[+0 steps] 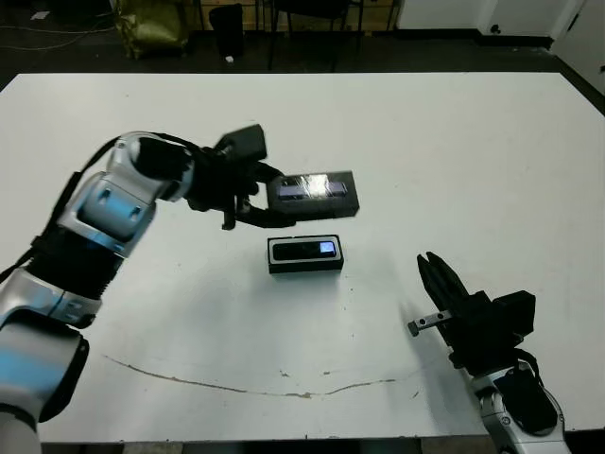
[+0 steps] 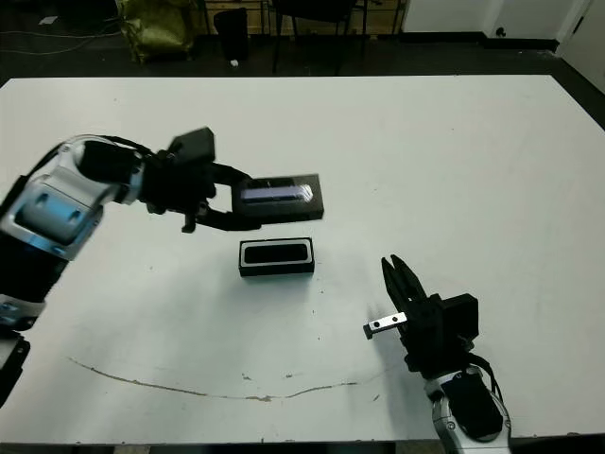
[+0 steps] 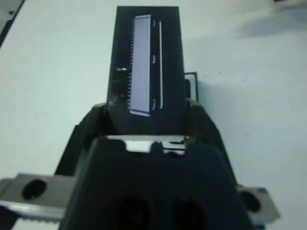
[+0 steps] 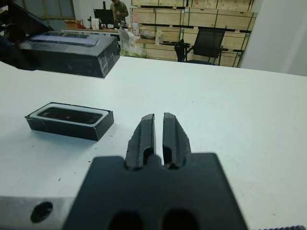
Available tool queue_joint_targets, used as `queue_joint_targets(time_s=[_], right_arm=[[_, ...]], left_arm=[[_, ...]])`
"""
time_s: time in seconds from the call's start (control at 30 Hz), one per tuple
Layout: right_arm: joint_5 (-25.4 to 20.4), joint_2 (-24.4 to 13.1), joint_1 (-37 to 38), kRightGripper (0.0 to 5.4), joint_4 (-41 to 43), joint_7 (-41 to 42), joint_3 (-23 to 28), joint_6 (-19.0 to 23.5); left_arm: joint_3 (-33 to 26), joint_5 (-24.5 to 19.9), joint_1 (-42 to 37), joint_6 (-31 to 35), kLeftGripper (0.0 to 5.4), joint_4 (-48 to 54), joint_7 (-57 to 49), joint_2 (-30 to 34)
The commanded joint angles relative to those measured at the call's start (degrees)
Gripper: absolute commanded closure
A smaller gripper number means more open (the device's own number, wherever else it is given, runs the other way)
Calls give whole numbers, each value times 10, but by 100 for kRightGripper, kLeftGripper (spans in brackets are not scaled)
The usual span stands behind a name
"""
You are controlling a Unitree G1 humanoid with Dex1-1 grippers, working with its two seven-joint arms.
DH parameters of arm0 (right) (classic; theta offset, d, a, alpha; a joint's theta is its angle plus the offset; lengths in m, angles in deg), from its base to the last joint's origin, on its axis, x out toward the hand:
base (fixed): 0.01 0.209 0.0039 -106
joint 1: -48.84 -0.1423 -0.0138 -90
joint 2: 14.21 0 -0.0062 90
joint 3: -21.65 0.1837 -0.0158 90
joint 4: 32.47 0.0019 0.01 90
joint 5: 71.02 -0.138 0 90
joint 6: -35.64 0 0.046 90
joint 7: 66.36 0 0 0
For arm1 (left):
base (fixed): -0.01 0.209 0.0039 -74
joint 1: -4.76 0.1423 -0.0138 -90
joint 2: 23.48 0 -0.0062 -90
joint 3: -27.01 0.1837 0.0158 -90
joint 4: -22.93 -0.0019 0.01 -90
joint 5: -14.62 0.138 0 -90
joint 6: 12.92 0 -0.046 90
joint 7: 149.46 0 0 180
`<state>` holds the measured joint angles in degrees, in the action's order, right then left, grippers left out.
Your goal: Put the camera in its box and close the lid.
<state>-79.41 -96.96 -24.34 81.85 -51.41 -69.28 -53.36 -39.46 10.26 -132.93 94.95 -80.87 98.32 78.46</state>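
The slim black bar-shaped camera (image 1: 304, 250) lies in the shallow white-lined black box (image 1: 305, 265), just below the left gripper (image 1: 253, 200), which clamps the black rectangular lid (image 1: 315, 194) aloft. The right gripper (image 1: 437, 276), fingers together and empty, sits well apart.

Left gripper (image 2: 230, 200) clamps one short end of the lid (image 2: 281, 197), held off the white table (image 2: 454, 161), pale strip up. Box (image 2: 276, 256) sits on the table nearer the robot than the lid, apart from it, the camera (image 2: 276, 253) lying inside. Right gripper (image 2: 397, 276) low at near right, fingers together, holding nothing, well apart from the box.
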Motion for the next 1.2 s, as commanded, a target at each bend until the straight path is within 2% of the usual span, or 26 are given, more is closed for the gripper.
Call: queue_joint_targets(time_s=[0.03, 0.5, 0.7, 0.9, 1.2], right_arm=[[3, -3, 4, 540, -2, -4, 0, 11], [-1, -2, 5, 540, -13, 3, -4, 1], [-3, 1, 9, 540, -7, -2, -5, 12], [-2, 0, 10, 540, -15, 1, -3, -1], [-3, -2, 17, 540, -5, -2, -3, 11]], left_arm=[[15, 13, -1, 7, 313, -14, 20, -4], [46, 73, -21, -1, 313, -38, 39, -21], [55, 90, -27, -7, 313, -58, 37, -35], [55, 95, -33, 3, 313, -70, 40, -47], [53, 94, -31, 8, 313, -68, 47, -50]])
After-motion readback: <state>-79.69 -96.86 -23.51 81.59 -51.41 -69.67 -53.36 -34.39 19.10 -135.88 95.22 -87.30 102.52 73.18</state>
